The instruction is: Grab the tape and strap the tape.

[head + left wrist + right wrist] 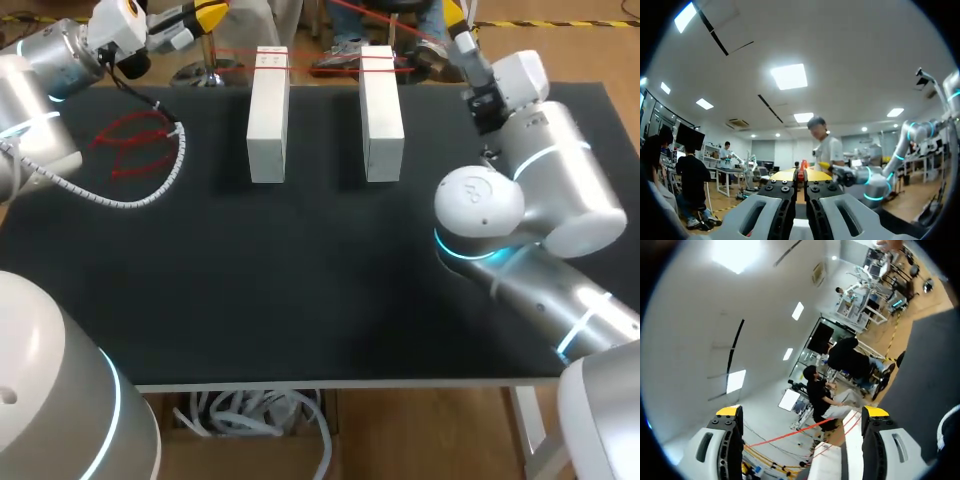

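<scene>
Far left of the counter: left gripper raised past the far edge. In the left wrist view, fingers pressed almost together, a thin red sliver pinched between the yellow tips. Clamped on the red tape.

On the counter just beside the left arm: loose red loops, lying slack, ringed in part by the arm's white coiled cable. Well apart from both grippers.

Middle, toward the far edge: left white block and right white block, side by side with a gap between them. Red tape wrapped across the far ends of both, bridging the gap in a few taut strands. On the left, strands running out past the left block toward the left gripper. On the right, one strand slanting in from beyond the blocks toward the right gripper.

Far right: right gripper held above the counter's far edge, beyond the right block. In the right wrist view, fingers spread wide, nothing clamped. A red tape strand crossing the gap between the fingers on a slant, not visibly touched by both. A white block just ahead of the fingers, tape across its end.
</scene>
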`<state>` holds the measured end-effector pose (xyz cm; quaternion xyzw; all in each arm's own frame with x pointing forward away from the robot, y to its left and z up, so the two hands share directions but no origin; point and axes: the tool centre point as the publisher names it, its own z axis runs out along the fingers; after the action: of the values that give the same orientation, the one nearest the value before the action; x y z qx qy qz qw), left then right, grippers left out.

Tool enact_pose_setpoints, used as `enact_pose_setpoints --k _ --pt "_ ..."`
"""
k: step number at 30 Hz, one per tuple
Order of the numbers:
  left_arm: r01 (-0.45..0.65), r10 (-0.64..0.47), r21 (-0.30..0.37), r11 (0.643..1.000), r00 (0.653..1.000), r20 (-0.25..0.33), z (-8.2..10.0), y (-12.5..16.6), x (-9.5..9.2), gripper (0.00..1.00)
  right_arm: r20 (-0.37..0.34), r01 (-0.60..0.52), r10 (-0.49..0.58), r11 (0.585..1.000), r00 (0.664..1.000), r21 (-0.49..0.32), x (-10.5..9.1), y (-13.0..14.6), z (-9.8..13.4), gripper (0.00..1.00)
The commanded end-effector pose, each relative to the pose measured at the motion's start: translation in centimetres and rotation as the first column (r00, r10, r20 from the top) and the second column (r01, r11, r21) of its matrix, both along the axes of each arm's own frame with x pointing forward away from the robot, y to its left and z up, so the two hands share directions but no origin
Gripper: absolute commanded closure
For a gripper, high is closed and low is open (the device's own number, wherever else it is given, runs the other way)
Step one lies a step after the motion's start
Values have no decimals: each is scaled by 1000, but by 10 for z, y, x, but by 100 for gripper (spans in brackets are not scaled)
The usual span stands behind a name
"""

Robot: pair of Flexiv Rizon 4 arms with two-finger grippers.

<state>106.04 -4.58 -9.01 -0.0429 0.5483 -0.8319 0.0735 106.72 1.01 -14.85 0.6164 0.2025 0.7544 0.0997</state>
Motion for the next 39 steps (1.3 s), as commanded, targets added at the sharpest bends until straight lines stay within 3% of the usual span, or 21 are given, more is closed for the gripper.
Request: enact_pose_setpoints --k 1,13,22,31,39 --pt "-3 3 -1 1000 1000 1 0 0 -1 100 57 40 -49 988 997 148 4 8 -2 0" --pt "-3 3 -1 1000 1000 1 0 0 -1 100 33 60 -77 931 996 359 9 24 -1 0" --pt "-3 3 -1 1000 1000 1 0 0 -1 100 54 60 -99 869 994 491 -6 43 31 0" --pt "-3 3 -1 1000 1000 1 0 0 -1 100 22 125 -164 825 986 551 -12 35 27 0" --pt "-3 3 -1 1000 1000 1 0 0 -1 100 25 141 -195 790 981 596 -2 32 24 0"
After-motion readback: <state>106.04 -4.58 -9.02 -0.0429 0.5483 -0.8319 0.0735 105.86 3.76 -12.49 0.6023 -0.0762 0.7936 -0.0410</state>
